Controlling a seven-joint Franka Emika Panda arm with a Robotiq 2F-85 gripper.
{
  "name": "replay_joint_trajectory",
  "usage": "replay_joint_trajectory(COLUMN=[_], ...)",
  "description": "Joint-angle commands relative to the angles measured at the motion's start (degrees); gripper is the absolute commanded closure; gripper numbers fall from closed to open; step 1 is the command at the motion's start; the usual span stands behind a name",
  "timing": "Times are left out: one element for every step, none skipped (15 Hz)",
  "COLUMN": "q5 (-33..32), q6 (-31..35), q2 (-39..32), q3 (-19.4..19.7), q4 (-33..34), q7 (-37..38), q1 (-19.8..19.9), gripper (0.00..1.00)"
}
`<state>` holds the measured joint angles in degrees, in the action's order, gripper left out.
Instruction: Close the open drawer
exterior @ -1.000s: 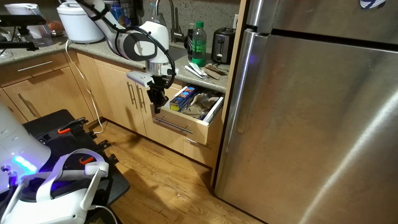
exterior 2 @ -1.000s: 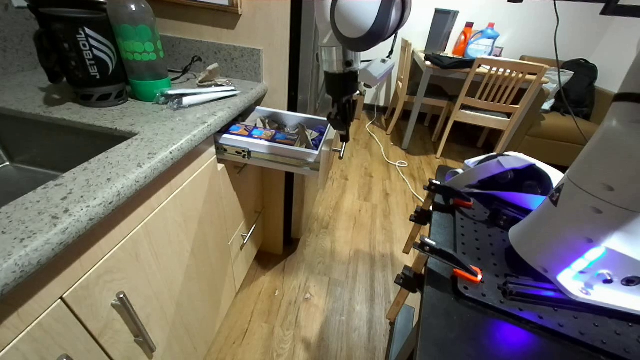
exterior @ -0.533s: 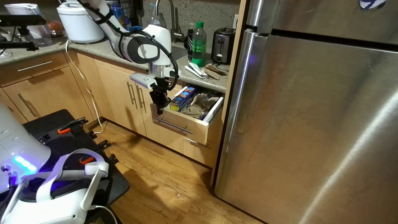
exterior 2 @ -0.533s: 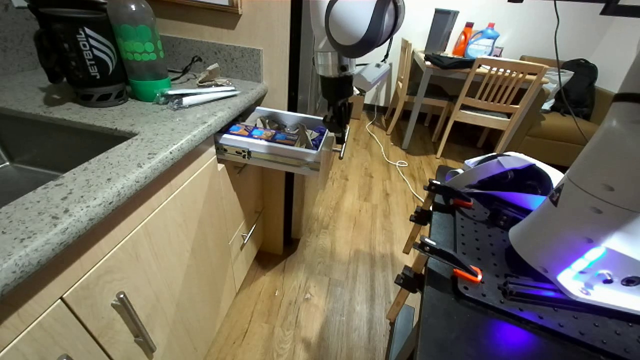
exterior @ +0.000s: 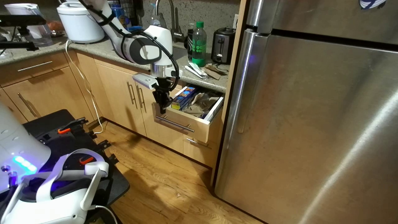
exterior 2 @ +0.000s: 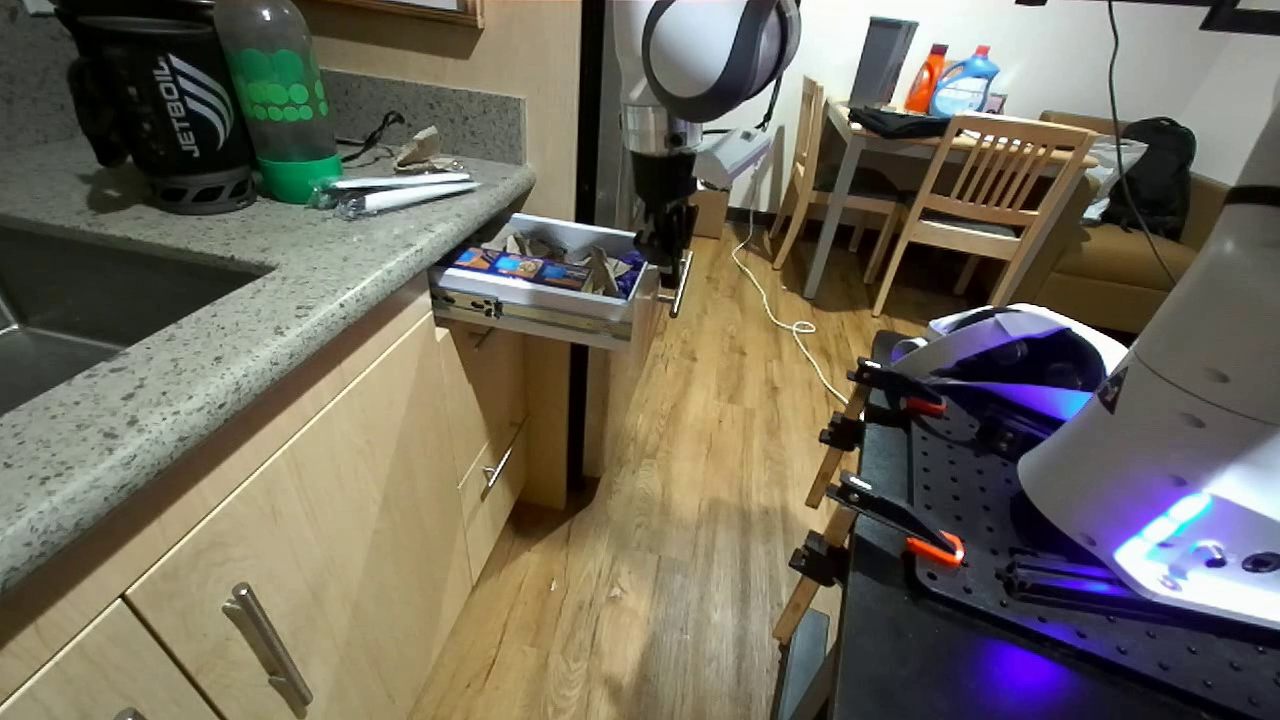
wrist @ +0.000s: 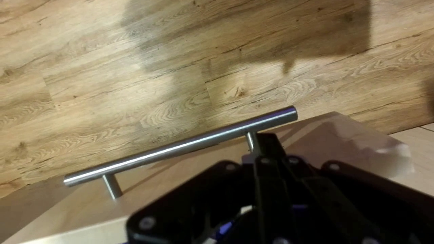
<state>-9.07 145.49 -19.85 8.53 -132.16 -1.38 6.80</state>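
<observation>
The drawer (exterior: pixel 199 128) is a light-wood drawer pulled out from under the counter, with white inner sides. It also shows in an exterior view (exterior 2: pixel 540 298). A blue box (exterior: pixel 184 97) and crumpled brown paper (exterior: pixel 199 104) lie in it. Its metal bar handle (wrist: pixel 183 146) crosses the wrist view. My gripper (wrist: pixel 269 142) points down with its black fingers together and nothing seen between them. The fingertips are at the drawer front, behind the handle bar and beside one handle post. They seem to touch the front. The gripper shows in both exterior views (exterior: pixel 162 109) (exterior 2: pixel 662 268).
A steel fridge (exterior: pixel 298 124) stands right beside the drawer. The stone counter (exterior 2: pixel 400 240) overhangs it and carries a green-capped bottle (exterior: pixel 199 43) and a toaster (exterior: pixel 223 45). Another drawer front (exterior: pixel 199 151) sits below. The robot's table (exterior 2: pixel 880 640) stands opposite.
My gripper has moved toward the cabinet and slightly along the drawer front. In the last half second the drawer has slid in a little. The fridge and counter items have not moved.
</observation>
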Motion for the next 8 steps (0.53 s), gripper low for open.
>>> replay_joint_trajectory(q5=[-0.54,-0.49,-0.36,-0.29,0.08,0.34,0.40,0.37], q6=[1.88,1.92,1.86,1.89,1.73,1.55,1.42,1.26], q2=[-1.12,-1.12,-1.06,-1.03,-0.83,-0.65,-0.47,-0.33], q3=[0.57,0.52,0.43,0.39,0.15,-0.02,-0.10,-0.15], q4=[1.16,1.38,1.60,1.80,2.05,2.35,2.70,3.12], q7=[2.87,3.10,3.23,3.67,3.52,3.36,3.37,3.43], q1=[-0.92,-1.02,-1.10,-1.25,-1.23,-1.26,-1.38,-1.53], gripper=[0.99,0.99,0.99,0.99,0.99,0.99,0.99,0.99])
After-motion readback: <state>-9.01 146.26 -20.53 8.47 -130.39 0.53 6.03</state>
